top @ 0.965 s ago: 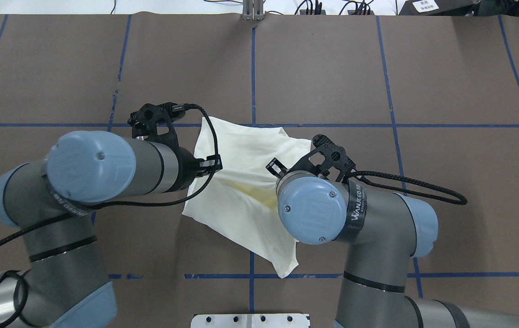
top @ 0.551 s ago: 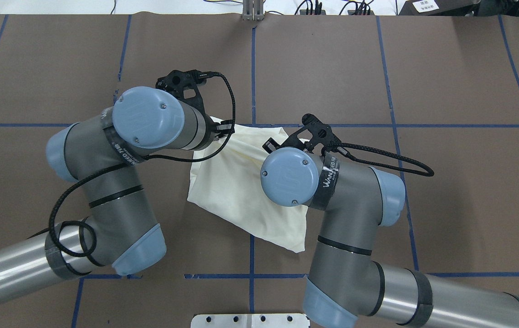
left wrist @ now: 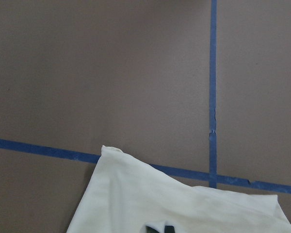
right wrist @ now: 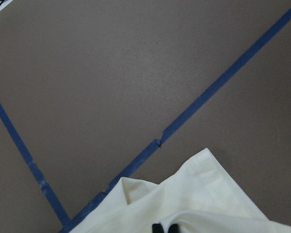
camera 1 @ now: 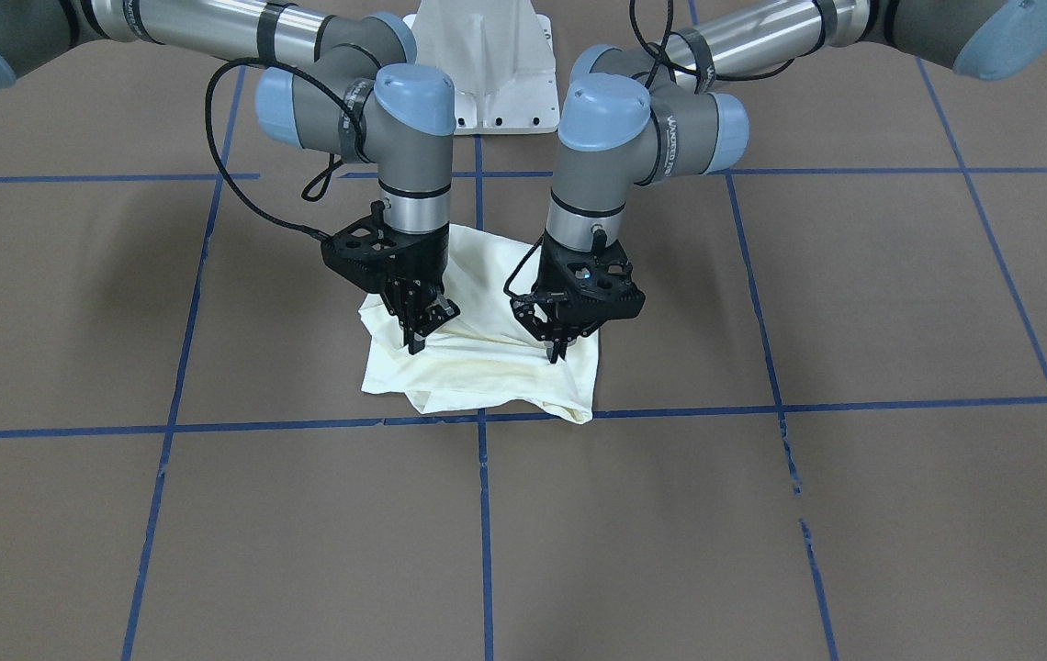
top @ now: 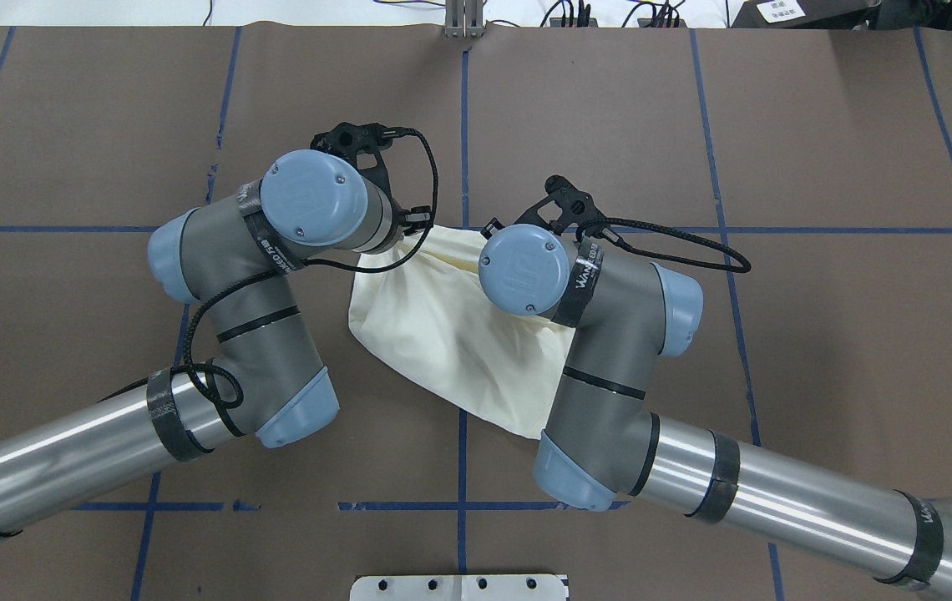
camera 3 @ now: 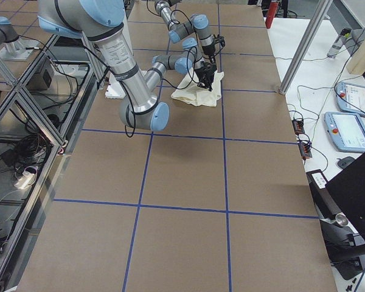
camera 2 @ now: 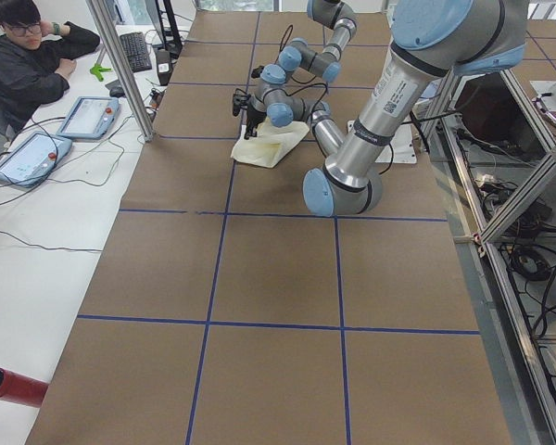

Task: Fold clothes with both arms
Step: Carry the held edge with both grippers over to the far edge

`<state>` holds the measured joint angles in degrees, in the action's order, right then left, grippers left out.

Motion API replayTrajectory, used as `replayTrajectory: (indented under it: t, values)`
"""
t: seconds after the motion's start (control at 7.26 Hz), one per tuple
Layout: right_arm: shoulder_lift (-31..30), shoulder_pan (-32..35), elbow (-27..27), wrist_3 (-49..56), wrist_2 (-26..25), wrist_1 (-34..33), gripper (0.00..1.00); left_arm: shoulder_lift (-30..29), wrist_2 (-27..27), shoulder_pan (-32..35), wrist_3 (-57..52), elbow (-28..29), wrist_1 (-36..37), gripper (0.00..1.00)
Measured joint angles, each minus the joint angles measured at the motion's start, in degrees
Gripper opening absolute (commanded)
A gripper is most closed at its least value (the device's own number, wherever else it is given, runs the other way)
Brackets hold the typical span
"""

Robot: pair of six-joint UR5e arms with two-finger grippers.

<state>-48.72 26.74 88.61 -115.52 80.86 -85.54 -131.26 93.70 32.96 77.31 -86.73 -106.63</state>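
The cream shirt lay in a soft heap in the middle of the brown desk, between the two arms. Its plain side faced up. The edge far from the robot sat close to a blue tape line, near the spot where two lines crossed.

The left arm came in from the robot's left side. Its long silver tube ran low over the desk, bent at the elbow and turned in toward the shirt. Its wrist leaned a little, with the left jaws pointing at the desk. They were pinched tight on the shirt, close to its far edge.

The right arm made the same shape from the other side. Its wrist also leaned a little, and the right jaws were squeezed on the shirt too.

The two wrists stood side by side, near each other but not touching. In each wrist view, dark fingertips sat close together on the cloth, with a shirt corner just past them.
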Motion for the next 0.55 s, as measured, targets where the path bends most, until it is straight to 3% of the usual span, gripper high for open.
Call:
replayTrajectory:
  t: [0.14, 0.28, 0.41, 0.55]
  values:
    - [0.1, 0.3, -0.8, 0.7, 0.3, 0.7, 0.00, 0.0, 0.0, 0.0, -0.3, 1.8, -1.3, 0.00]
    - [0.1, 0.5, -1.2, 1.9, 0.4, 1.0, 0.99, 0.0, 0.0, 0.0, -0.4, 3.5, -3.0, 0.69]
    - [0.1, 0.7, -1.6, 4.2, 0.4, 1.0, 1.00, 0.0, 0.0, 0.0, -0.9, 4.7, -4.4, 1.00]
    - [0.2, 1.1, -1.8, 7.7, 0.5, 1.1, 1.00, 0.2, 0.1, 0.1, -2.7, 5.0, -5.4, 1.00]
